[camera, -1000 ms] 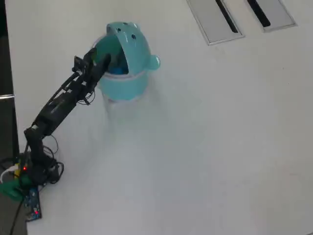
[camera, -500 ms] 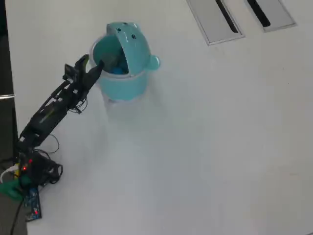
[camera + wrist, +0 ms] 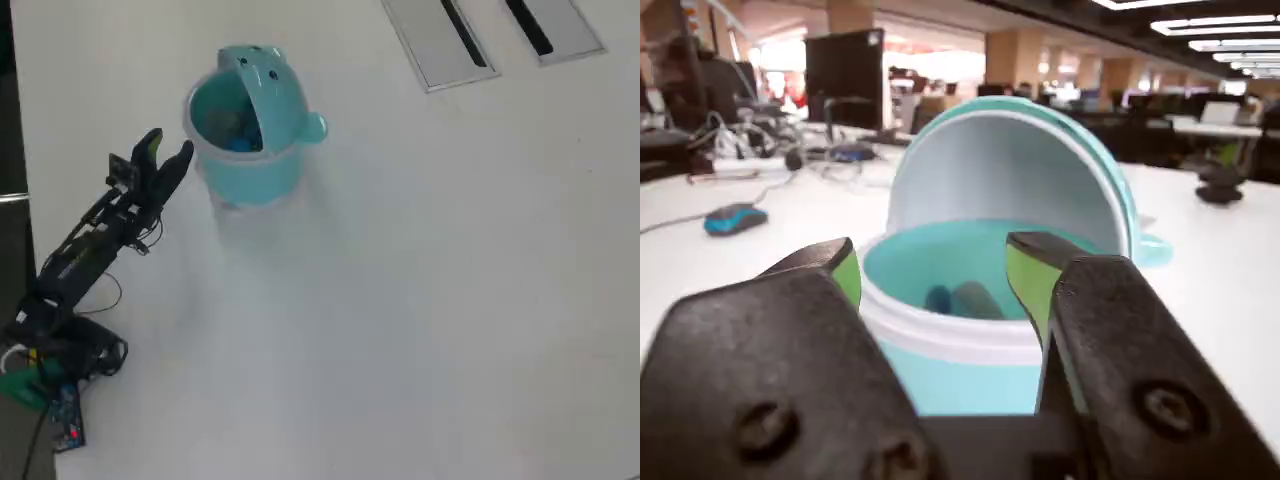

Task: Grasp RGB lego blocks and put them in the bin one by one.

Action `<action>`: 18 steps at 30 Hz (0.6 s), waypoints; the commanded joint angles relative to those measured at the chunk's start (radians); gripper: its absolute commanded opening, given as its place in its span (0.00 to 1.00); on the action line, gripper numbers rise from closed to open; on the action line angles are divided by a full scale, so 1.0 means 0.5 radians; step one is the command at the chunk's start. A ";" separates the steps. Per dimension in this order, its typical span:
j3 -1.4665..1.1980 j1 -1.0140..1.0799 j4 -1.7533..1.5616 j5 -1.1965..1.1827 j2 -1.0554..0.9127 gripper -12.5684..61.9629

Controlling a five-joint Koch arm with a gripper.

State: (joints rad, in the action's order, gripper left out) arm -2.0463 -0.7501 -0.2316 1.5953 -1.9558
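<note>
The light-teal bin (image 3: 970,375) stands right in front of my gripper (image 3: 935,265) with its domed lid (image 3: 1010,175) flipped up. My gripper is open and empty, its green-padded jaws spread on either side of the bin's near rim. Inside the bin I see a blue block (image 3: 938,298) and a darker blurred shape beside it. In the overhead view the bin (image 3: 255,170) is at the upper left and my gripper (image 3: 168,150) sits just left of it. A blue block (image 3: 240,143) shows inside. The red and yellow-green blocks are not clearly visible.
Two grey slotted panels (image 3: 440,40) lie at the far top right of the white table in the overhead view. The arm's base and cables (image 3: 50,370) are at the lower left. A blue object (image 3: 735,217) lies on the table at the left in the wrist view.
</note>
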 commanded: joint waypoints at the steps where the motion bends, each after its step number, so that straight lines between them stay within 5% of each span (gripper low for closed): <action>1: 0.049 -0.021 -0.181 -0.025 -0.117 0.52; 18: -0.402 -0.074 -0.233 -0.046 -0.515 0.52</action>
State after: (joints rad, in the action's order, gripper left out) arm -2.2856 -0.7716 -0.2654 1.5754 -2.1752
